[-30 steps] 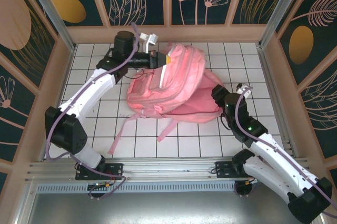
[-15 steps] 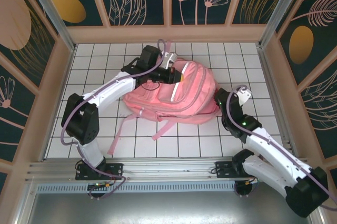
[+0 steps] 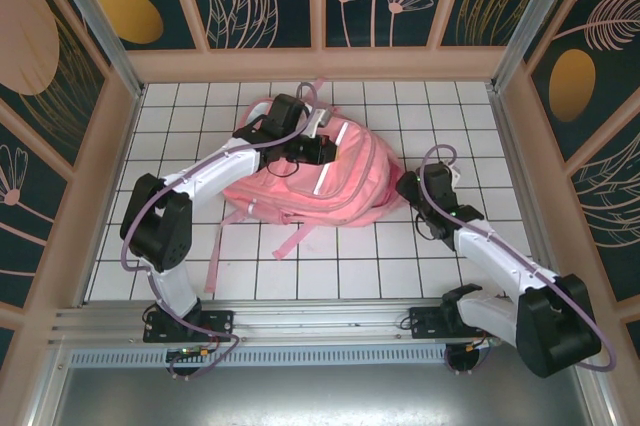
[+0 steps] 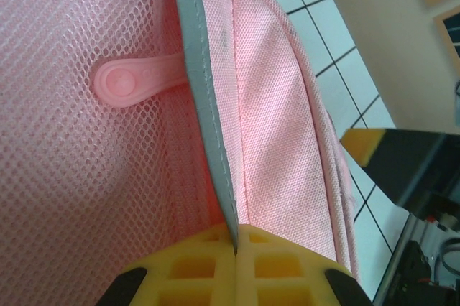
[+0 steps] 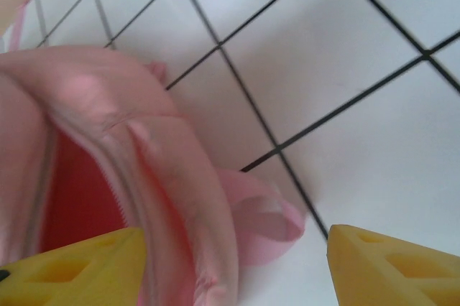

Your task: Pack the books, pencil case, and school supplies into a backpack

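Pink striped fabric backpack (image 3: 345,186): flat, top toward far wall, straps nearward; contents hidden
Left gripper (image 4: 236,245): clamped on its trim
Right gripper (image 5: 236,238): apart

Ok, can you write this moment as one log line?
left tool: shut on backpack trim | right tool: open, at backpack edge | backpack: lying on table

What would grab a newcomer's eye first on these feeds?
The big pink backpack lying in the middle of the white tiled table dominates. The left gripper is pinched shut on its grey trim at the middle of the bag's upper face, and the right gripper stands open, with the bag's right edge between its fingers.
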Motion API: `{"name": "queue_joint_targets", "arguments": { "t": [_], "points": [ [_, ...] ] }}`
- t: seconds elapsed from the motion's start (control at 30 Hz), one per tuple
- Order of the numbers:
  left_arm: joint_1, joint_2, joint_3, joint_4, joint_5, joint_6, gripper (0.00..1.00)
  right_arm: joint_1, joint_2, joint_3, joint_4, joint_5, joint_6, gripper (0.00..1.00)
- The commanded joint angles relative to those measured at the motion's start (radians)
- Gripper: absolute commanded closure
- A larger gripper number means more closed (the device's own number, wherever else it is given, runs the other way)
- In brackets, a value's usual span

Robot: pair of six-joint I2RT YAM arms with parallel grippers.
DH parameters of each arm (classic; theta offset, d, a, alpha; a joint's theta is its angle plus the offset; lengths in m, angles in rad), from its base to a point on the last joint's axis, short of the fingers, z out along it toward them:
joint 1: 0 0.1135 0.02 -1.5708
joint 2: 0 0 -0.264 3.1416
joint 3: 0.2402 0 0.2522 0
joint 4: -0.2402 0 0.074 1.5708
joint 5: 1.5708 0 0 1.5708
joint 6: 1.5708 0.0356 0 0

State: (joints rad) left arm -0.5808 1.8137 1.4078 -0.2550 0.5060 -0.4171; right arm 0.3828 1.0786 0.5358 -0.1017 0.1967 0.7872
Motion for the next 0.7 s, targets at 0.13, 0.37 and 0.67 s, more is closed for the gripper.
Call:
{"name": "queue_joint_targets", "arguments": {
  "t": [0.13,0.37,0.67],
  "points": [
    [0.058,0.104,0.096,0.094,-0.039,-0.164,0.89,0.119,-0.065,0.061,0.059,-0.024,-0.136,0.32],
    [0.073,0.144,0.138,0.193,0.038,-0.281,0.74,0.224,-0.088,0.07,0.064,-0.029,-0.216,0.32],
    [0.077,-0.139,-0.001,0.066,-0.113,-0.167,0.47,0.533,-0.061,0.056,0.079,-0.121,-0.366,0.38]
  ]
}}
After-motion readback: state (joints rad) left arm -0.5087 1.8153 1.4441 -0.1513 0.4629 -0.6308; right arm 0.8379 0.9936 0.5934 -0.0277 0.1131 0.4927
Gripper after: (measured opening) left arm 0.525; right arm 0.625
